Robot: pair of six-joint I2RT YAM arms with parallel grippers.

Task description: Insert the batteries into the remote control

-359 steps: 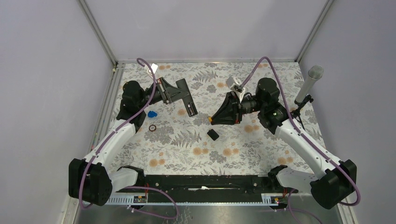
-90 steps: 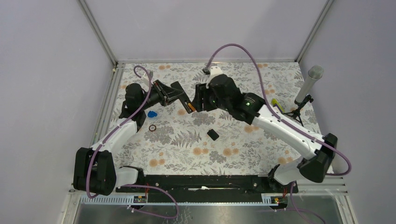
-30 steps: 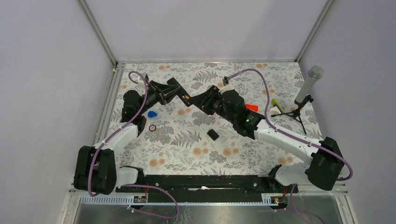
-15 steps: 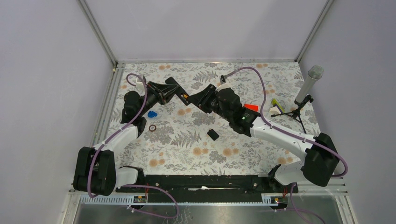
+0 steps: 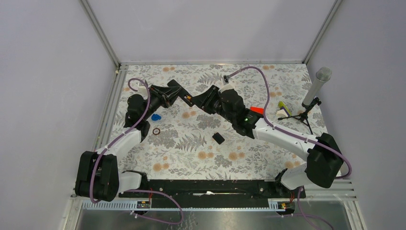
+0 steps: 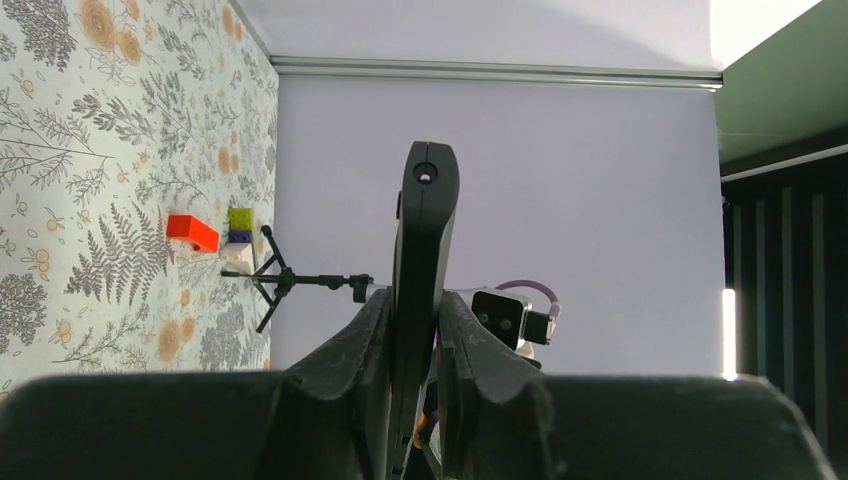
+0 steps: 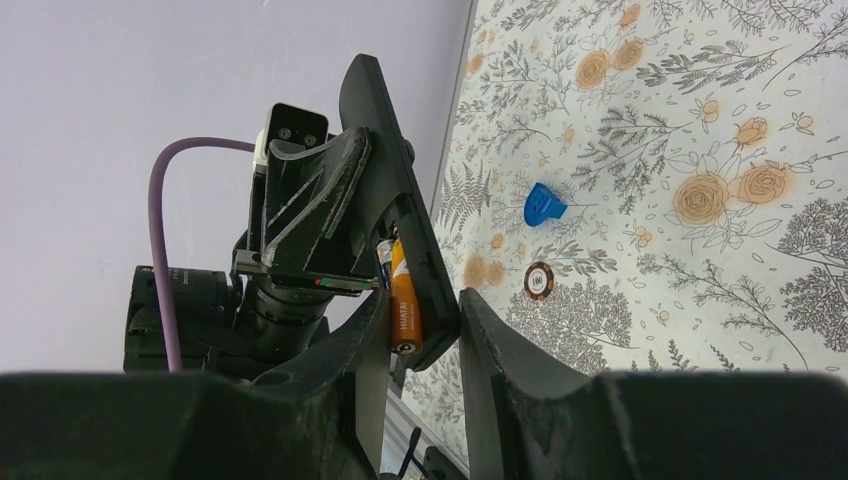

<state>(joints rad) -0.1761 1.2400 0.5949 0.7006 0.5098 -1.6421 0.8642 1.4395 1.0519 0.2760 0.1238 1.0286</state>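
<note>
The black remote control point(image 5: 181, 95) is held above the mat, upright and edge-on, by my left gripper point(image 5: 168, 94), which is shut on it; it also shows in the left wrist view point(image 6: 421, 250). In the right wrist view its open compartment point(image 7: 400, 240) holds an orange battery point(image 7: 404, 300). My right gripper point(image 7: 415, 312) straddles that end of the remote, one finger point(image 7: 368, 330) against the battery and the other behind the remote's back. The black back cover point(image 5: 218, 138) lies flat on the mat.
A red block point(image 5: 257, 110), a yellow-green brick point(image 5: 283, 105) and a microphone on a stand point(image 5: 316, 88) are at the right. A blue piece point(image 5: 155, 116) and a small ring point(image 5: 156, 131) lie under the left arm.
My right gripper has moved down and left with the battery until it closes over the remote's end. The left gripper has shifted the remote slightly left and back.
</note>
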